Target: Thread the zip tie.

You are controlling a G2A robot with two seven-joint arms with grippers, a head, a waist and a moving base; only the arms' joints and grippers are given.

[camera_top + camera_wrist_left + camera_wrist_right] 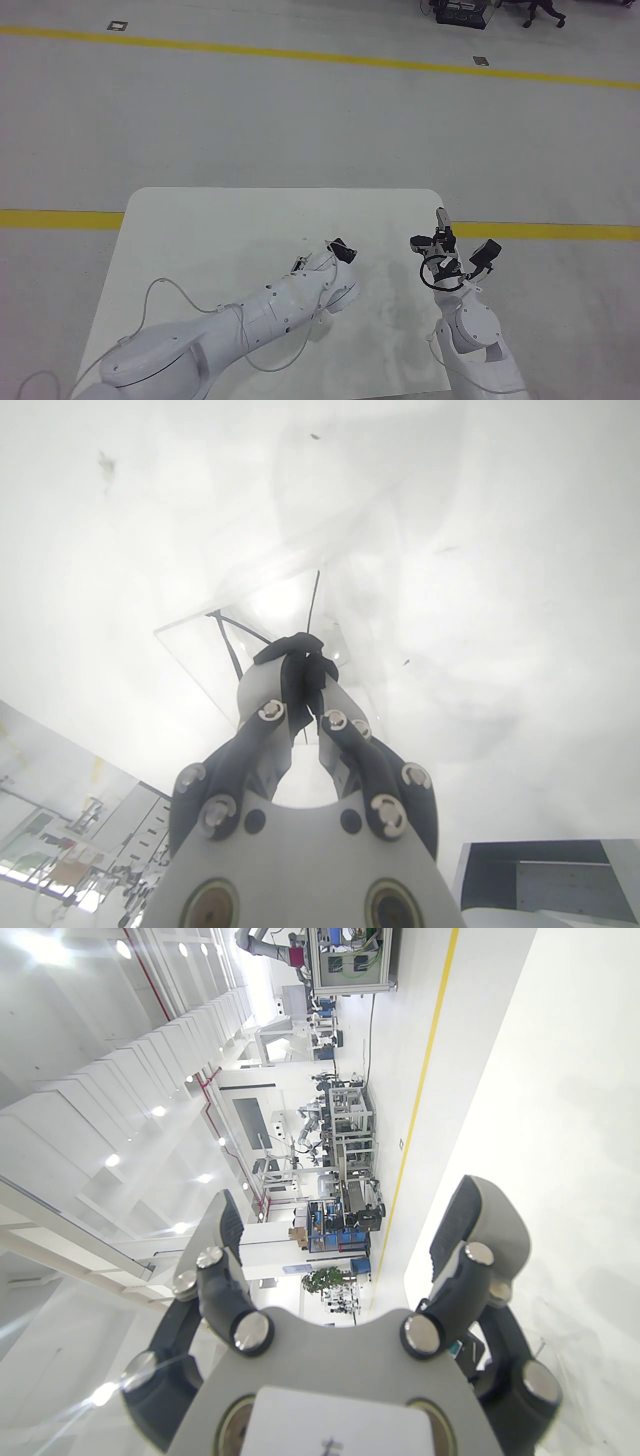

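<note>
White table point(200, 240) under both arms, viewed from above. At its near middle, left gripper point(343, 250) on the end of a white arm lying in from the near left corner, tipped low toward the surface, with a thin grey cable point(160, 290) looping alongside that arm. Well apart to its right, right gripper point(431, 231) held up off the table's right side and aimed toward the far edge. Around the table, grey floor point(300, 120) with a yellow line point(60, 218) showing at either side.

Closer detail from the left wrist: left gripper point(300, 652) with fingers drawn together, clamped on the black zip tie point(314, 600). Thin black strand of it running out past the fingertips, over the pale table point(150, 525). Cannot tell whether the strand's far end touches the surface, nor where tie stops and dark finger pad begins right at the pinch.

Closer detail from the right wrist: right gripper point(345, 1208) with fingers spread wide and empty, ribbed dark pads facing each other across the gap. Table point(575, 1128) running along one side of it, with the yellow line point(425, 1068) on the floor just past the table's edge and equipment racks point(345, 1138) far off across the hall
</note>
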